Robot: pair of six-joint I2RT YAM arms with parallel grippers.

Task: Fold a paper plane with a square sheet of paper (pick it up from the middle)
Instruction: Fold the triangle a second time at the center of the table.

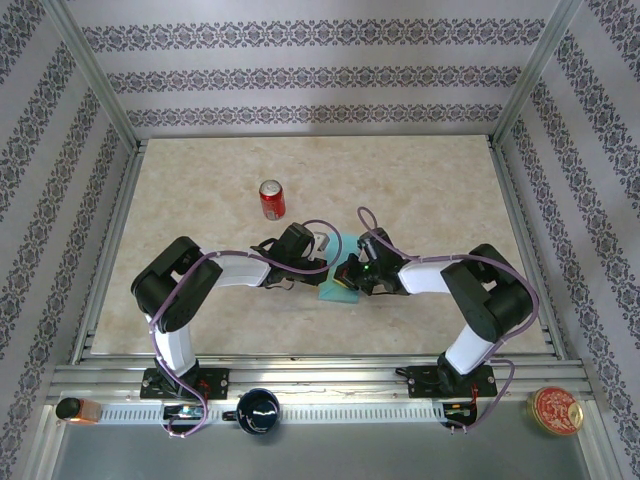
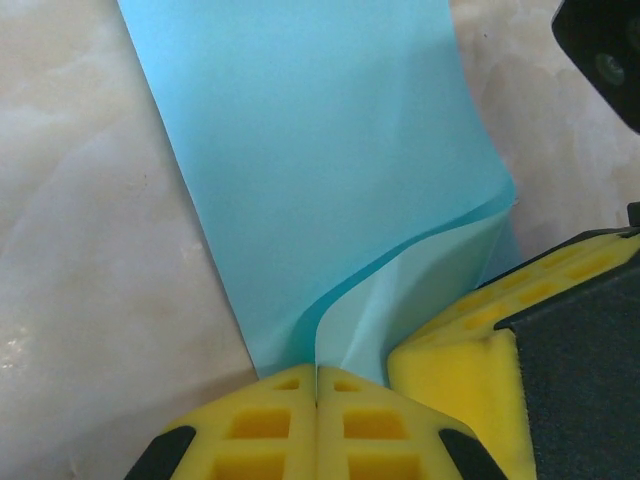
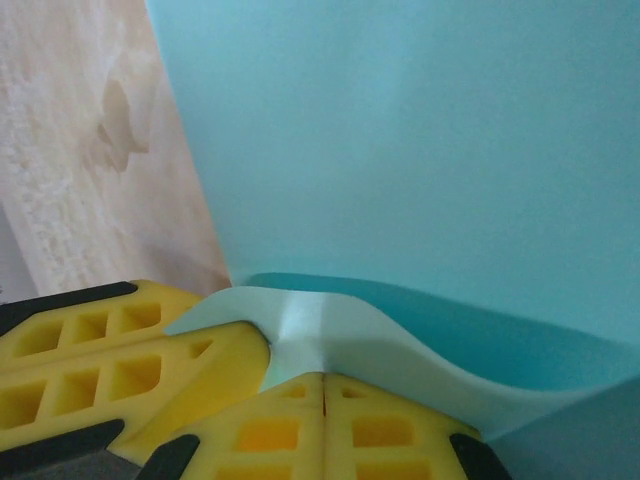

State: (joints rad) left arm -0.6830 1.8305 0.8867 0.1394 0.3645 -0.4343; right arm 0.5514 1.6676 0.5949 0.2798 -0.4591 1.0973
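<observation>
Two arms meet over the middle of the desk in the overhead view: the left arm and the right arm reach inward, and the blue sheet of paper lies between their tips, partly hidden by them. A red can stands upright farther back, apart from the paper.

From the left wrist, the left jaws are pressed together on a folded edge of the paper, which curls up off the desk. A yellow pad of the right jaws sits just beside them.

From the right wrist, the right jaws are likewise clamped on the paper's lifted edge.
</observation>
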